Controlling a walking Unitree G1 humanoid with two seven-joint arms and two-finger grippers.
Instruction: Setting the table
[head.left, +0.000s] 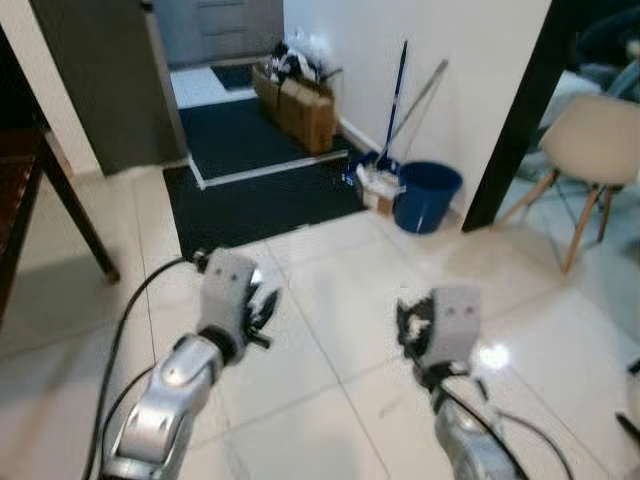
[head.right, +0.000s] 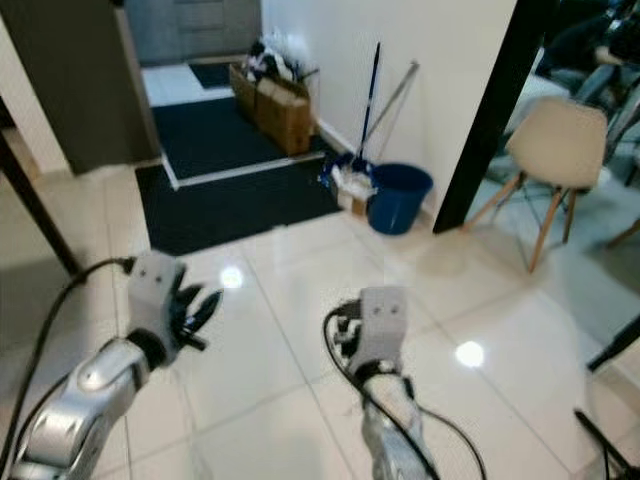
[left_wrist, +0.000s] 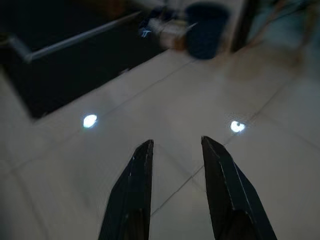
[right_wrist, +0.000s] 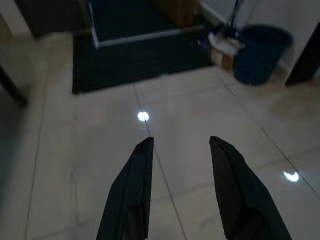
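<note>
Both arms are held out low over a pale tiled floor (head.left: 330, 300). My left gripper (head.left: 262, 305) is open, its two black fingers (left_wrist: 135, 185) apart with nothing between them. My right gripper (right_wrist: 180, 150) is open as well, empty, above the tiles; its wrist block (head.left: 452, 320) shows in the eye views. No tableware shows here. A dark wooden table's leg (head.left: 75, 205) and edge stand at the far left.
A dark mat (head.left: 260, 195) lies ahead by a doorway. A blue bucket (head.left: 425, 195) with a mop (head.left: 395, 100) and a cardboard box (head.left: 305, 110) line the white wall. A beige chair (head.left: 590, 150) stands at the right behind a black post (head.left: 515, 120).
</note>
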